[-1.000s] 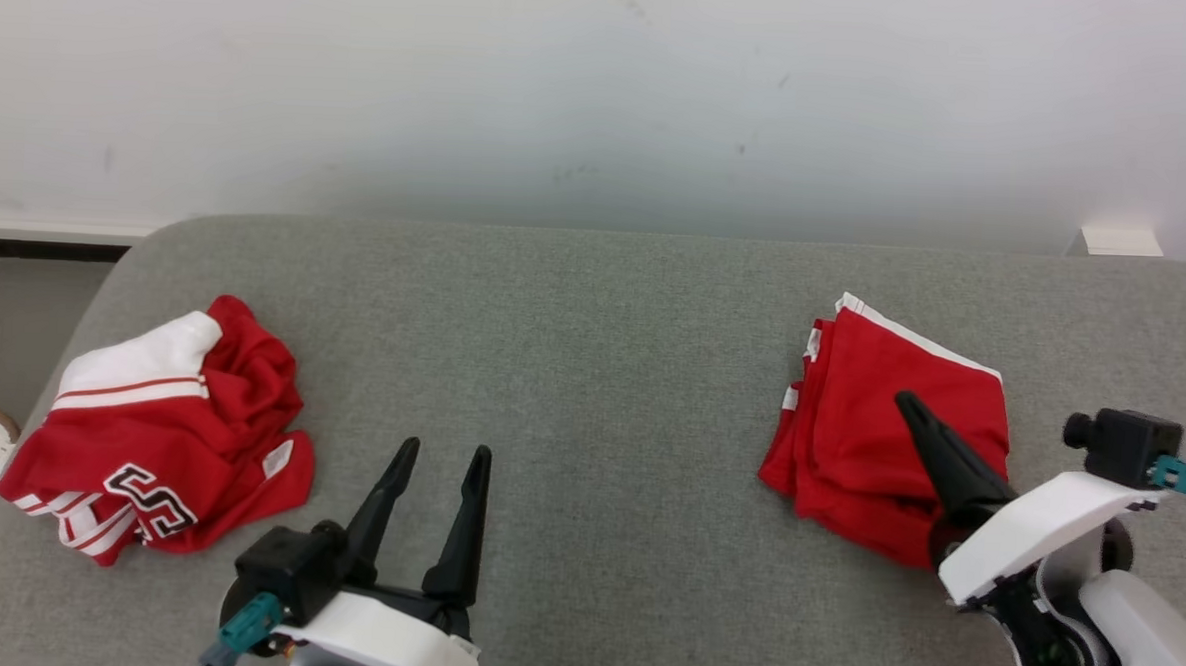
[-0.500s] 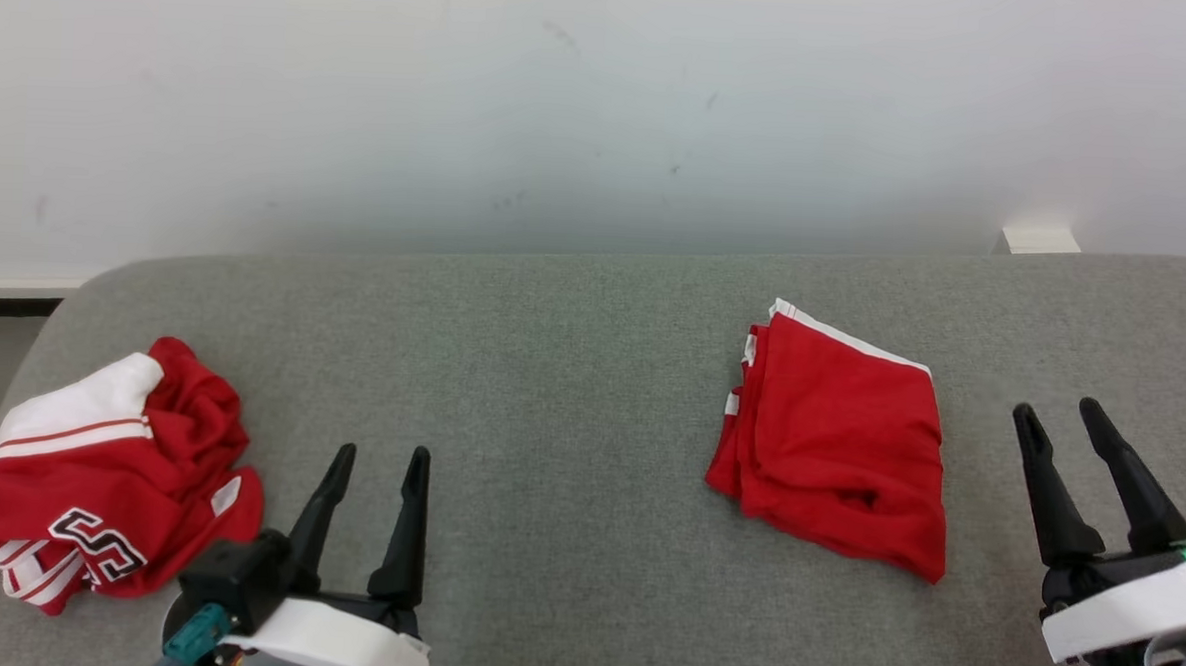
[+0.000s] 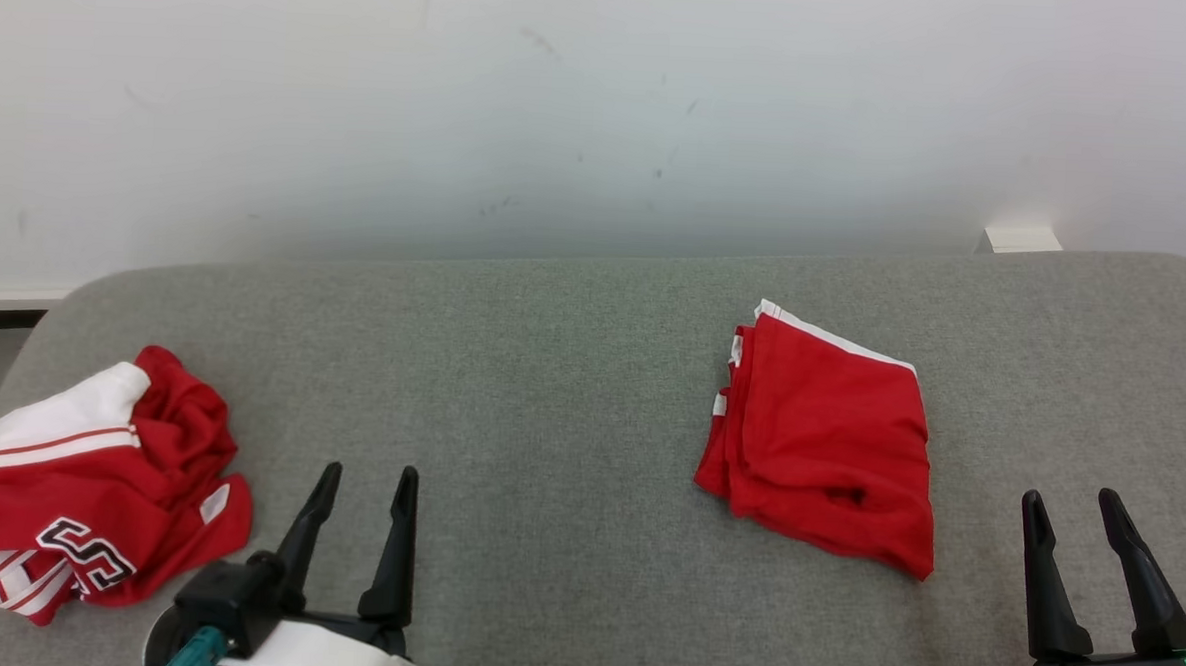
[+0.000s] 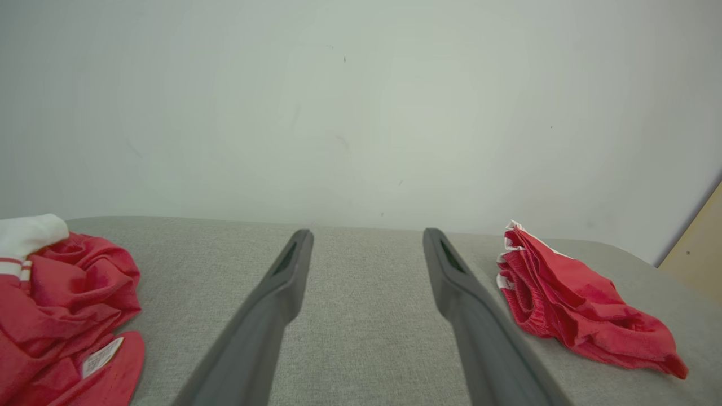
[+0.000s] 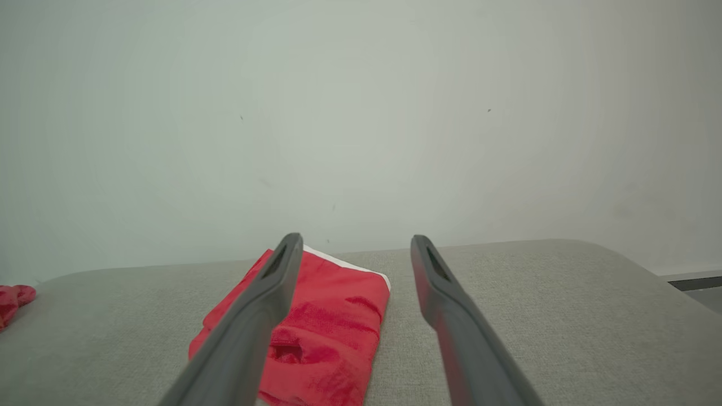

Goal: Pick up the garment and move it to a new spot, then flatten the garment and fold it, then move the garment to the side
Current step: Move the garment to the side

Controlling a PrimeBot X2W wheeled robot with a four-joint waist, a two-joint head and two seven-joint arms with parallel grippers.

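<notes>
Grey fabric-covered bench (image 3: 551,371) set against a pale, lightly scuffed wall (image 3: 563,101).

Folded red cloth garment with white trim (image 3: 823,443): lies flat on the bench, right of centre. Layers are stacked, with a white strip along the far edge and white bits at the left side. A small dark crease sits near its front edge. It lies clear of both grippers.

Right gripper (image 3: 1071,498): low at the right in the head view. Its two long dark fingers are spread apart and empty, near the garment's front right corner but apart from it. In the right wrist view the garment lies beyond the fingers, partly behind one.

Left gripper (image 3: 369,475): low at the left, fingers spread, holding nothing, over bare bench.

Crumpled red-and-white jersey with black lettering (image 3: 86,481): at the bench's left end, near the left gripper and well apart from the folded garment.
</notes>
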